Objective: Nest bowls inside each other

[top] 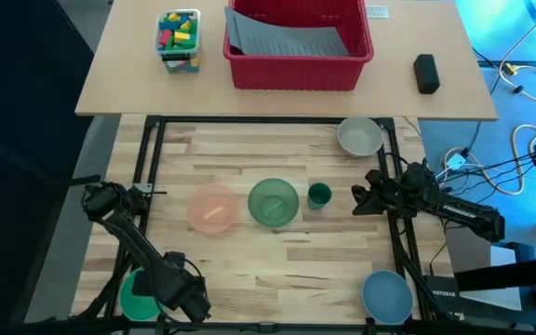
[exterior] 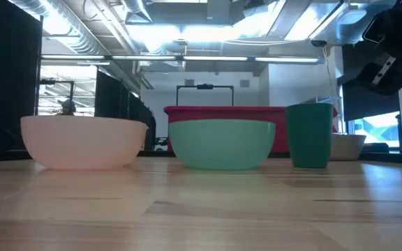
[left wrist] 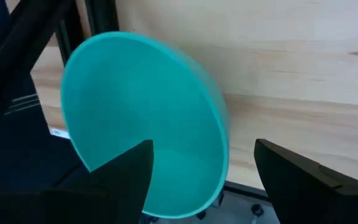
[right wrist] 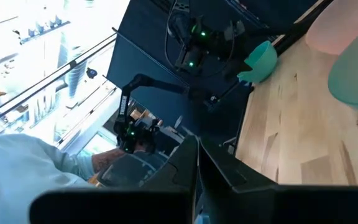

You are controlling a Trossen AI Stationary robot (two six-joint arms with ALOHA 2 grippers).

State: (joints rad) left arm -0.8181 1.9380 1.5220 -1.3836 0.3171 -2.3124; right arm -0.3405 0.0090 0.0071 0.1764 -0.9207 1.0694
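From above, I count five bowls, all still apart: the pink bowl (top: 214,207) and pale green bowl (top: 274,201) near each other mid-table, the grey-white bowl (top: 359,136) at the far right corner, the blue bowl (top: 386,296) at the near right corner, and the teal bowl (top: 140,295) at the near left edge. Nothing is nested yet — the whole job is left. My left gripper (top: 192,300) sits just beside the teal bowl; my right gripper (top: 365,197) waits near the small green cup (top: 319,194).

At table height, pink and pale green stand upright side by side, both empty as far as I can see, the cup to their right.

From the left wrist, the fingers (left wrist: 120,171) stand spread wide with the teal bowl's rim between them, not clamped — whether they touch it I can't quite tell.

From the right wrist, the fingers are pressed together, holding nothing.
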